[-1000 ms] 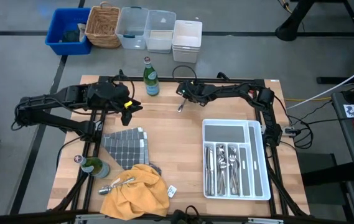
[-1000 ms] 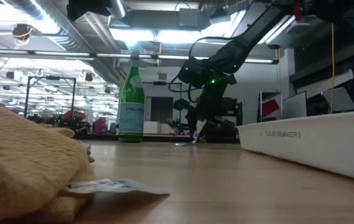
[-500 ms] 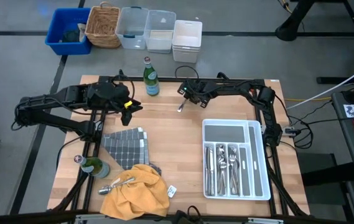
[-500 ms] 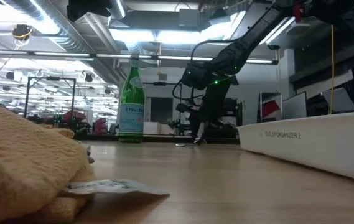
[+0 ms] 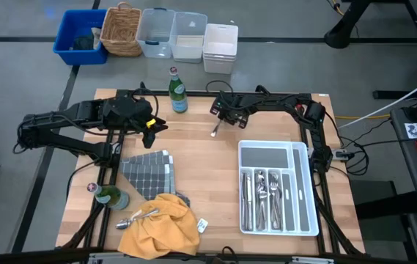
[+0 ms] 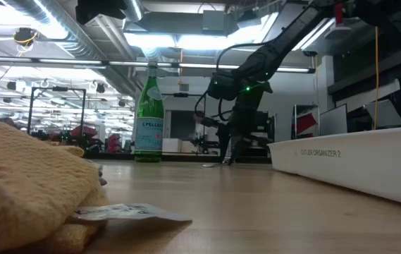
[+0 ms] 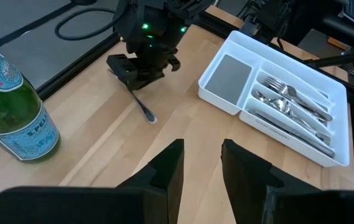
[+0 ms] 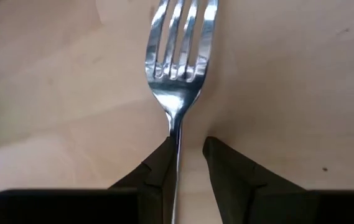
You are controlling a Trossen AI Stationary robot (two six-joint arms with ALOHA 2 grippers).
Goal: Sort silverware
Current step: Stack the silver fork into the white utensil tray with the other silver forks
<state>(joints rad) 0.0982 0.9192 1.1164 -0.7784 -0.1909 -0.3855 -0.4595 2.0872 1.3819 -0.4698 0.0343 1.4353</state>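
A pale wooden tabletop (image 5: 208, 165) with a smooth grained surface is sitting inside a dark metal frame, with plastic bins and a woven basket (image 5: 121, 31) standing on the grey floor beyond its far edge. The right tool (image 5: 226, 116) is reaching down near the middle of the far edge, its two dark fingers (image 8: 164, 163) standing open around the slim stem of a shiny metal fork (image 8: 180, 59), whose four tines are pointing out ahead of the fingers on the wood. The left tool (image 5: 152, 125) is hovering over the far left part of the tabletop, its blunt dark fingers (image 7: 172, 163) standing slightly apart with nothing between them. A green glass bottle (image 5: 178, 92) with a pale label is standing upright at the far edge between the two arms. Toward the near right corner a white divided plastic tray (image 5: 278, 187) is lying flat, with several gleaming forks, spoons and knives (image 5: 265, 194) resting lengthwise in its narrow compartments. Near the near left corner a crumpled yellow cloth (image 5: 160, 224) is lying beside a grey gridded mat (image 5: 148, 172), with a few more shiny pieces (image 5: 141, 215) lying at the cloth's edge, and a second green bottle (image 5: 111, 196) is standing close to the left edge.
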